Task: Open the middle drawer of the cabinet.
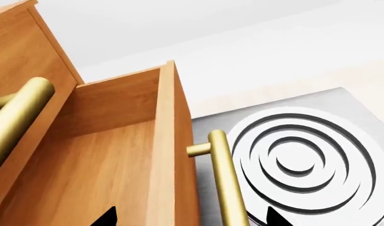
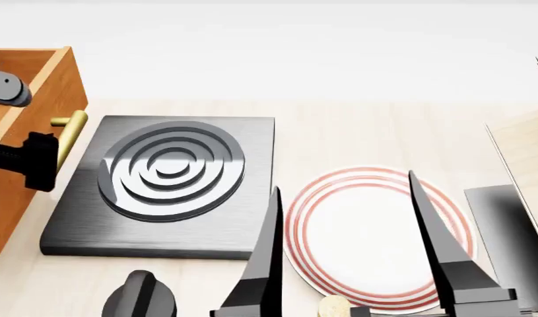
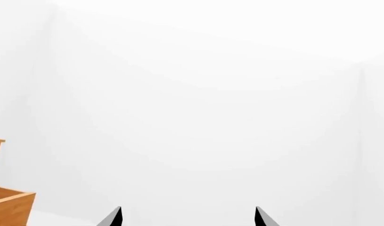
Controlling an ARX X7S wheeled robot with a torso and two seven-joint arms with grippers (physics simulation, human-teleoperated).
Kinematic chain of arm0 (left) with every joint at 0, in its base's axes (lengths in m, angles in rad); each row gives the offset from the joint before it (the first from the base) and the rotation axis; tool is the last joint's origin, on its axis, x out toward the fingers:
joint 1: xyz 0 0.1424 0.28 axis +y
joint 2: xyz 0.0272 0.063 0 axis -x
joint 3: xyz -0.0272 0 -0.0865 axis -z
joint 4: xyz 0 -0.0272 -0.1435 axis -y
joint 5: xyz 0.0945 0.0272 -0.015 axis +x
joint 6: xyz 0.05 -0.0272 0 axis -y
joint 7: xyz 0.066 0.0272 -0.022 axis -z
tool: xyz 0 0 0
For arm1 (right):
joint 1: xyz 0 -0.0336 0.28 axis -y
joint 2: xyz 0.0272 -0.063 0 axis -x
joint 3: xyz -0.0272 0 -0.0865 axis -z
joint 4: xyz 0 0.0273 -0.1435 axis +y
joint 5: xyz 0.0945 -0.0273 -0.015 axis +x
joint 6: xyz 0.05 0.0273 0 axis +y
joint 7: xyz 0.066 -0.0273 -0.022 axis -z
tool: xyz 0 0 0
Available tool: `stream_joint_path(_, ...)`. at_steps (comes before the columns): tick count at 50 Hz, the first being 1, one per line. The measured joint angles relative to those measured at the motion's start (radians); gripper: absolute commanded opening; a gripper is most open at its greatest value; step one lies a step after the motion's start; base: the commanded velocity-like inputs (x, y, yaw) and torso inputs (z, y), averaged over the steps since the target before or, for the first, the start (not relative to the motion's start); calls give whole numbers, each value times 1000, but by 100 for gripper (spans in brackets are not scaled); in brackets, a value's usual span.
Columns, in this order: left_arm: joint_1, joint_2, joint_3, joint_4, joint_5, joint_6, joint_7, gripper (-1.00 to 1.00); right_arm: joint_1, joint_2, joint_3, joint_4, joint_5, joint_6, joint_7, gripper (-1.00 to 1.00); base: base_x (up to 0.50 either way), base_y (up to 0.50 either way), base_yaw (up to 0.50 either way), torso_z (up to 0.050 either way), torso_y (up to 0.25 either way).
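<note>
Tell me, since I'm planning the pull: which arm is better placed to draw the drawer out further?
Left. Its gripper straddles the drawer front beside the handle; the right gripper hovers over the plate.

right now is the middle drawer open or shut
Open. In the left wrist view the middle drawer is pulled out so its bare wooden inside shows, its brass handle standing out over the stove plate.

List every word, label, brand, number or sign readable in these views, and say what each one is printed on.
There is none to read. The middle drawer and its brass handle, the cabinet, the stove plate, the red-ringed plate and the black knob all carry no lettering or marks. The right wrist view shows mostly blank white wall.
</note>
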Motion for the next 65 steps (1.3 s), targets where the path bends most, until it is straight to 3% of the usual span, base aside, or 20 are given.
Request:
stream_joint_path(34, 11, 27, -14, -70, 17, 47, -9, 100, 0, 5, -4, 1, 2, 4, 0, 100, 0, 0, 0, 0, 0)
stream_joint_path(65, 48, 36, -47, 63, -62, -36, -39, 100, 3, 9, -13, 2, 4, 7, 4, 100, 0, 0, 0, 0, 0)
